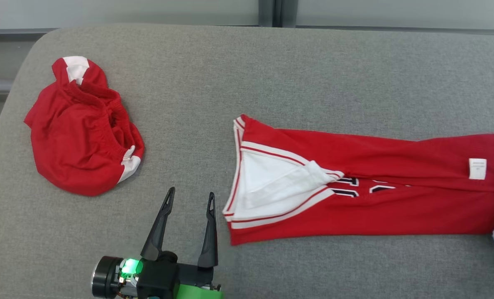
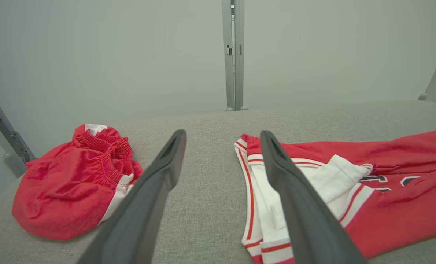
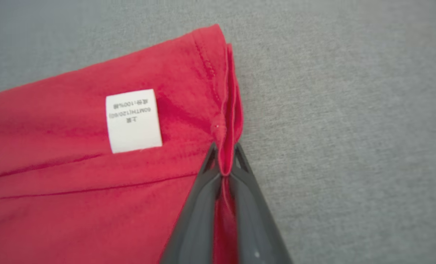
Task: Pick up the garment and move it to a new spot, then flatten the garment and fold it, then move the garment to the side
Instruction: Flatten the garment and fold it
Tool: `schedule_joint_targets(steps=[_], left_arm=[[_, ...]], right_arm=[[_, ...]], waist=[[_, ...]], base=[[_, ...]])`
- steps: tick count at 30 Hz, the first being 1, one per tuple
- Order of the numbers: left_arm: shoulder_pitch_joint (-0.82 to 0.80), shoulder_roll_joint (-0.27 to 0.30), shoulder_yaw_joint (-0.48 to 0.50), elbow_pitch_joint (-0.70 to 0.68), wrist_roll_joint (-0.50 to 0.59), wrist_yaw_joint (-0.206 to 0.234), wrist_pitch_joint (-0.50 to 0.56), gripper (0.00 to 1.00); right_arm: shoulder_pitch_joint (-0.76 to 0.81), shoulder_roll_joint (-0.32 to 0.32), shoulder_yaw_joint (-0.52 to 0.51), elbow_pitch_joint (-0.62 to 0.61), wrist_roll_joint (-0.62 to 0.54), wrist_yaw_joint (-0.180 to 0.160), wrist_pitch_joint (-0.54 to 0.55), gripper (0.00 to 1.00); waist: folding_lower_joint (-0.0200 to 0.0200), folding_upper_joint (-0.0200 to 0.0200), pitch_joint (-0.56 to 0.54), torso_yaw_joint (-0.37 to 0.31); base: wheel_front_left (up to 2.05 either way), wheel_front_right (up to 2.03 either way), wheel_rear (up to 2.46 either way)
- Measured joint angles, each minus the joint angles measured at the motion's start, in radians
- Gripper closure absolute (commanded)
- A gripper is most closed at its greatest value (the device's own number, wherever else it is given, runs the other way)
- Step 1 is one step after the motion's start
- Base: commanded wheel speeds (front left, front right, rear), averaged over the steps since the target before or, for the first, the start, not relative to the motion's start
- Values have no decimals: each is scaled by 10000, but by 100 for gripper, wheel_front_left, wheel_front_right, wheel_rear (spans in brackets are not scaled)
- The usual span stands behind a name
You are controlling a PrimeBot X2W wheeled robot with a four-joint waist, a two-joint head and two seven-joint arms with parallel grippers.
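Two grippers | left gripper (image 1: 191, 192) spread | right wrist view: right gripper (image 3: 225, 147) pinching jersey (image 1: 396, 211) hem

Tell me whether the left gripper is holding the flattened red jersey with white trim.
No; the left gripper stands open and empty over the grey fabric surface, beside the red white-trimmed jersey.

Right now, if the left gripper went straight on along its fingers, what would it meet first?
Probably the wall or post beyond the cushion, past the gap between the shorts and the jersey. The left gripper is open; the jersey's edge lies close beside that line, depth unclear.
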Motion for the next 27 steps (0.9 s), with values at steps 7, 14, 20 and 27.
schedule_joint_targets(steps=[7,14,20,27], left_arm=[[-128,-6,13,21,100,-19,0,0],[-224,-4,73,86,234,-121,0,0],[-238,-6,23,226,238,-151,0,0],[-327,-4,-117,320,261,-134,0,0]], right_arm=[[-337,-1722,-82,272,-545,-17,13,100],[-831,-2598,-52,-343,-953,-25,500,100],[-954,-2525,-360,-1900,-1154,-27,1544,100],[71,-1279,-1944,-5377,-2479,-29,3053,100]], waist=[[0,0,193,-386],[0,0,303,-749],[0,0,237,-916],[0,0,104,-753]], base=[[0,0,0],[0,0,0],[0,0,0],[0,0,0]])
